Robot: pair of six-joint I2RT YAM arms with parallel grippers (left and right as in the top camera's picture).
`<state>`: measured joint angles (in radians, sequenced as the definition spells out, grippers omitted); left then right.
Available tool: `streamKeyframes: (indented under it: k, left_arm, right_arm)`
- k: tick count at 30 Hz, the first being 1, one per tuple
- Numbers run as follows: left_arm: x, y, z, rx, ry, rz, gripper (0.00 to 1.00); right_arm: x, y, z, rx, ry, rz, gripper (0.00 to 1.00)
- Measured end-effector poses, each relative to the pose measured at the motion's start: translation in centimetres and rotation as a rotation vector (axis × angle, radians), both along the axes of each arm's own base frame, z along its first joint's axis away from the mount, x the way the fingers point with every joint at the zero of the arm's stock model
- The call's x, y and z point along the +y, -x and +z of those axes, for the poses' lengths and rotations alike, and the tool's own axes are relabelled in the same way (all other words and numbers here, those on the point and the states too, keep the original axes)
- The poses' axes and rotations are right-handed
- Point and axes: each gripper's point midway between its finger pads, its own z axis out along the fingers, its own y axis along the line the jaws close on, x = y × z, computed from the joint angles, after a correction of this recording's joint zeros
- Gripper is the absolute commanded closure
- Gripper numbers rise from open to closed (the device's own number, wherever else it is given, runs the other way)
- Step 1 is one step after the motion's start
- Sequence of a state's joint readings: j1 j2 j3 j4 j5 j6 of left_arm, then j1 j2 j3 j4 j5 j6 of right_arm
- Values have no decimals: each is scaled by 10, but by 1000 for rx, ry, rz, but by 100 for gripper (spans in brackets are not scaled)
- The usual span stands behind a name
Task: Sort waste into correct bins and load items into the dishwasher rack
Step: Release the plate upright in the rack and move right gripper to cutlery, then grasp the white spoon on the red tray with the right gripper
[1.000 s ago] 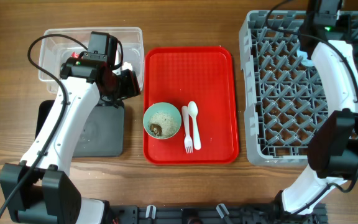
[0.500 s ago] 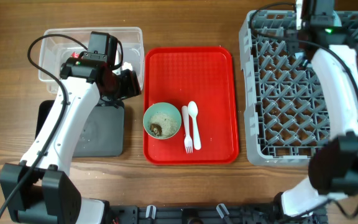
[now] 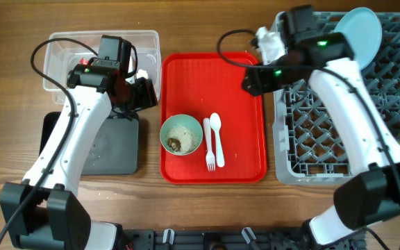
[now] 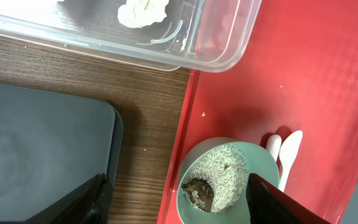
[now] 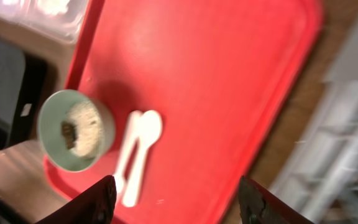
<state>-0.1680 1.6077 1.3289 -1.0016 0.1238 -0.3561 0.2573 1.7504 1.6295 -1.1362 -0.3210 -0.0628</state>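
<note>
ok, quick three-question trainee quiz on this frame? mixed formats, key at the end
1. True or false: the green bowl holds rice and a brown lump.
2. The fork and spoon lie on: A clear tub, B red tray, C black tray.
3. Name the round flat dish loaded in the rack.
Key: 1 true; 2 B; 3 the pale blue plate.
</note>
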Motion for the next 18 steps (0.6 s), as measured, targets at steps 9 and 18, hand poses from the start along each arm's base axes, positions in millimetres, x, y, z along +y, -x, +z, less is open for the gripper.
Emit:
streamKeyframes:
  k: [9, 18]
  left_arm:
    - [0, 0, 0, -1, 0, 0, 29]
    - [0, -1, 1, -6, 1, 0, 29]
  right_arm:
    - [45, 33, -52, 168, 100, -71, 36]
    - [49, 63, -119, 239, 149, -126, 36]
